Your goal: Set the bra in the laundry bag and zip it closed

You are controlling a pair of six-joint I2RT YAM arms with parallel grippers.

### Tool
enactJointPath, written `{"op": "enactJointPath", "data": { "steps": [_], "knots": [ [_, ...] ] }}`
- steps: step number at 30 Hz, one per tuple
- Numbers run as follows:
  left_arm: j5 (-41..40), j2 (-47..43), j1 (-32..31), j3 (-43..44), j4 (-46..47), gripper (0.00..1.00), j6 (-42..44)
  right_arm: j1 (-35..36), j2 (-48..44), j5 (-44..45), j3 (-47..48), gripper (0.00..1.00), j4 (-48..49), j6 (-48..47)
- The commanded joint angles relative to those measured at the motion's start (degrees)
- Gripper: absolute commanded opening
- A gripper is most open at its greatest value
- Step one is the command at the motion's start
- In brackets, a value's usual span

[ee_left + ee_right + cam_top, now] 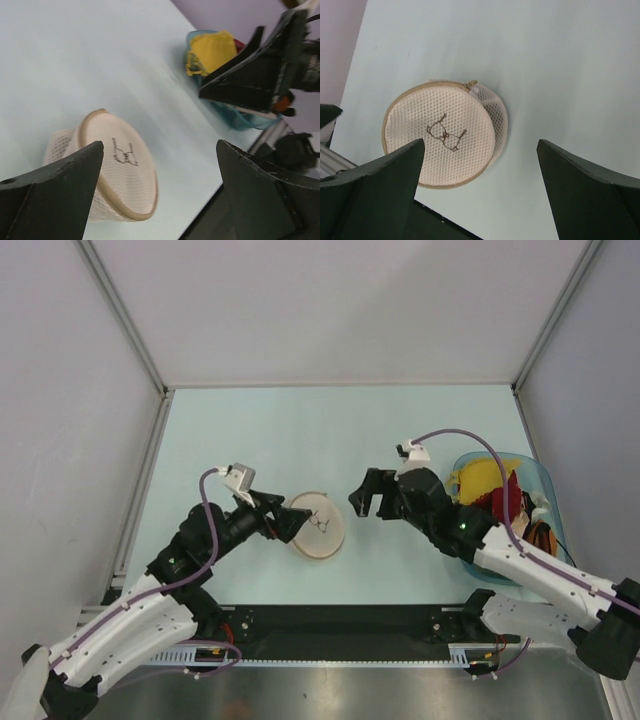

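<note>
The laundry bag hides its inside, and whether its zip is closed is unclear.

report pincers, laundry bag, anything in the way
Left pincer open beside laundry bag. Right pincer open, empty, clear of it. Bra not in view. Nothing blocking; clothes tub far right.

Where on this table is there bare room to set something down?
The far half of the table, beyond the laundry bag, left gripper and right gripper, is bare. Crowded: the blue tub at the right, full of garments.
</note>
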Motion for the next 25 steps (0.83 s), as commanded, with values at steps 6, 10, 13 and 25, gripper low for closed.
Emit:
{"op": "enactJointPath", "data": {
  "steps": [6, 10, 13, 25],
  "knots": [
    [20.8, -10.5, 0.1, -12.4, 16.9, 0.99, -15.1, 7.3, -15.0, 2.3, -20.2, 1.0, 12.9, 6.6],
    [23.1, -25.4, -0.3, -22.8, 24.9, 1.0, -19.8, 13.6, -21.2, 11.3, -26.4, 1.0, 13.9, 9.1],
    [23.2, -33.6, -0.3, -28.4, 25.3, 1.0, -21.8, 17.9, -26.7, 15.8, -32.4, 1.0, 16.1, 11.2],
    [29.2, -41.8, -0.6, -38.8, 40.0, 1.0, -27.4, 32.2, -43.5, 31.0, -48.0, 1.0, 24.6, 15.1]
  ]
}}
